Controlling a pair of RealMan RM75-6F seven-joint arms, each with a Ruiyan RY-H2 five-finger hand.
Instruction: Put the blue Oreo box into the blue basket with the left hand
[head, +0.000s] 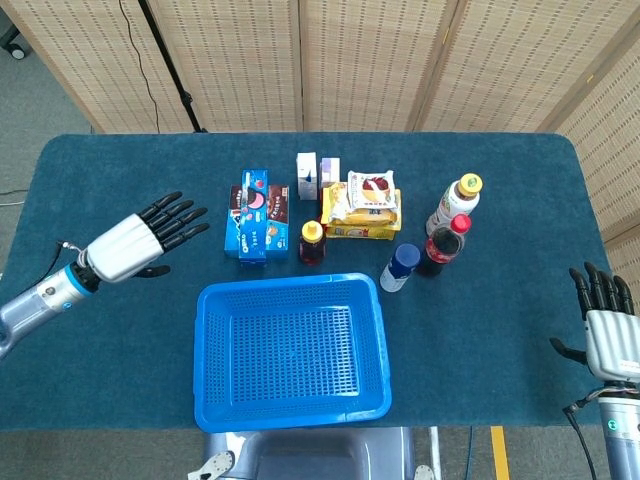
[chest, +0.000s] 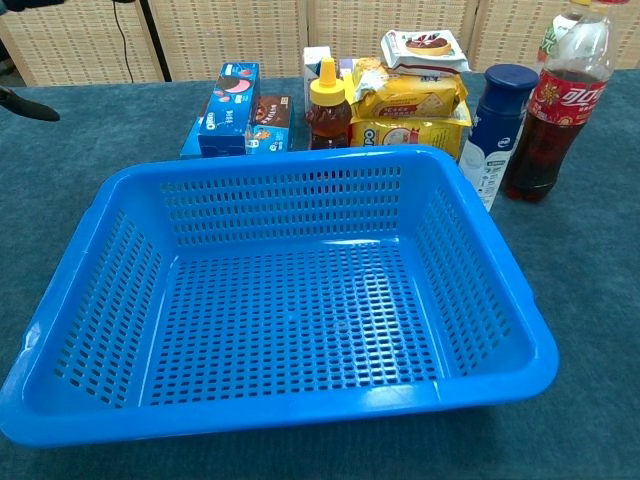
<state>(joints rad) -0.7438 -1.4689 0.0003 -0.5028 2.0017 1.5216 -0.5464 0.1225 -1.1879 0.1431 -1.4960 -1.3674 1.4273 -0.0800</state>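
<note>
The blue Oreo box (head: 254, 210) (chest: 229, 109) stands on edge at the left of the grocery cluster, on a flat brown-and-blue box. The blue basket (head: 290, 349) (chest: 300, 290) sits empty in front of it. My left hand (head: 140, 240) hovers open, fingers spread and pointing right, a short way left of the Oreo box; only a dark fingertip (chest: 30, 105) shows in the chest view. My right hand (head: 605, 335) hovers open at the table's right front edge.
Behind the basket stand a honey bottle (head: 312, 243), yellow biscuit packs (head: 362, 210), white cartons (head: 307, 176), a blue-capped bottle (head: 399, 267), a cola bottle (head: 444, 244) and a yellow-capped bottle (head: 455, 203). Folding screens back the table.
</note>
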